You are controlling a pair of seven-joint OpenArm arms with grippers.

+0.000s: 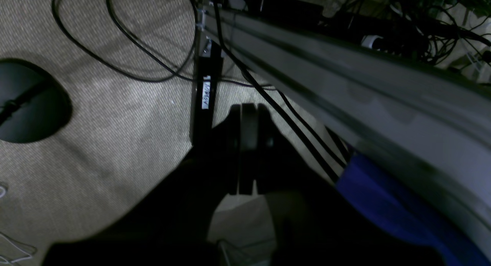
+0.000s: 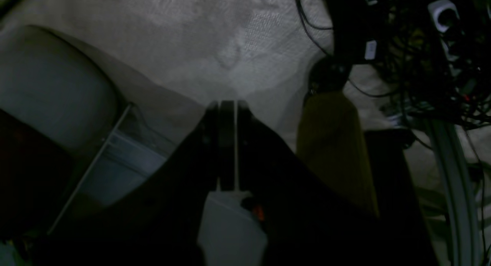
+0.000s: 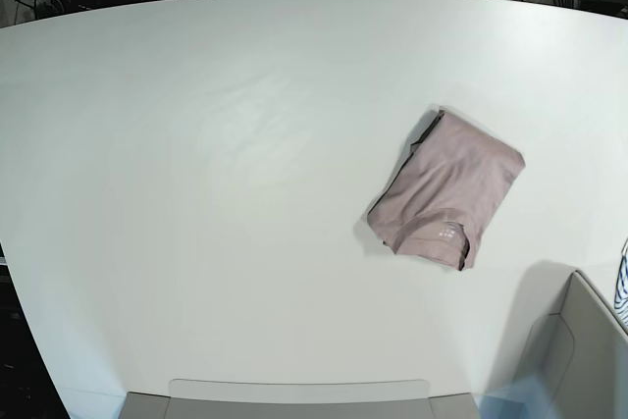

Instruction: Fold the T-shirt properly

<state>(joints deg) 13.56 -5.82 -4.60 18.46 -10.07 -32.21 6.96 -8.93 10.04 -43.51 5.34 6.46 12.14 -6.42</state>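
I see the T-shirt [image 3: 446, 188] lying on the white bench [image 3: 196, 144], right of centre and well clear of every edge. It is already a compact, roughly rectangular packet, turned at a slant, with the neck band and its small pale print facing up at the near end. Neither arm shows in the base view. My left hand [image 1: 245, 122] hangs at about bench level over the carpet [image 1: 115, 124], beside the bench's grey edge rail [image 1: 345, 78] and some black cables [image 1: 126, 43]; its jaws are pressed together on nothing. My right hand [image 2: 227, 116] is also over the floor, jaws together and empty, with a tangle of cables [image 2: 422, 58] at the far right of its view.

I judge the fold to be essentially done, so the step in hand is parking and checking. To do it well I keep both arms low and off the bench so nothing drags the packet open. If I want a neater result, I would bring one hand up and in from the right side, open it only once it is above the cloth, and press the dark flap peeking out along the far left edge flat rather than regrip the whole bundle. A striped cloth [image 3: 622, 287] at the right edge is not mine to touch
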